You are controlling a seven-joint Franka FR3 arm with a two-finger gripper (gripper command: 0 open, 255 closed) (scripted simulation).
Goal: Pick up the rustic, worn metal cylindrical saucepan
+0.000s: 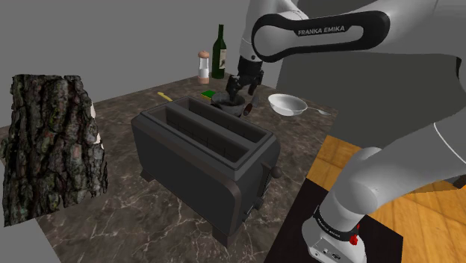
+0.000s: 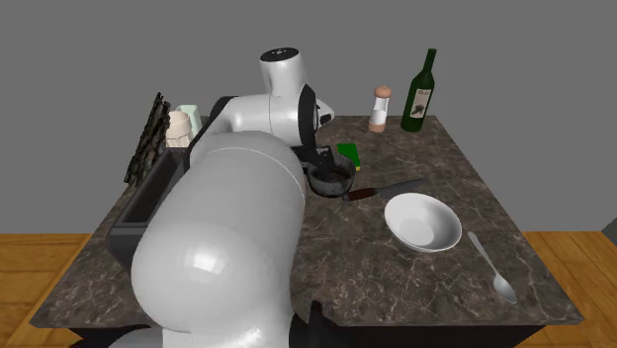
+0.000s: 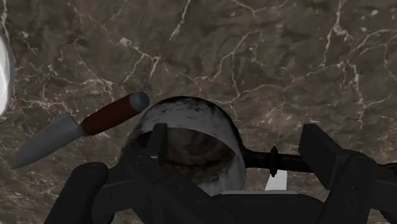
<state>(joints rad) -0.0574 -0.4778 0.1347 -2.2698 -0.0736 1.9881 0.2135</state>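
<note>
**Item 1, gripper (image 3: 238, 137).** All black, with the fingers spread wide and nothing clasped. You had it hanging directly over the pan. One finger (image 3: 158, 137) was above the inside of the rim and the other was out over the handle.

**Item 2, saucepan (image 3: 191, 127).** Short cylinder of dark, scuffed grey metal, standing upright mid-counter on the dark marble countertop (image 3: 286, 57). Its thin handle (image 3: 280, 159) ran out beneath the outer finger.
- Handling note: the midpoint of your fingers lay roughly over the wall where the handle joins. A straight descent and a pinch on that wall looked the soundest grip.
- You needed the outer finger to clear the handle rather than land on it.

**Item 3, knife (image 3: 83, 124).** Red-brown grip, with its butt just beside the pan's rim. A sideways shove of the pan would probably have nudged it.

**Item 4, white bowl (image 2: 423, 221).** Near the pan but apart from it, and no obstacle.

**Item 5, wine bottle (image 1: 219, 52).** At the far edge, well apart from the pan.
</note>
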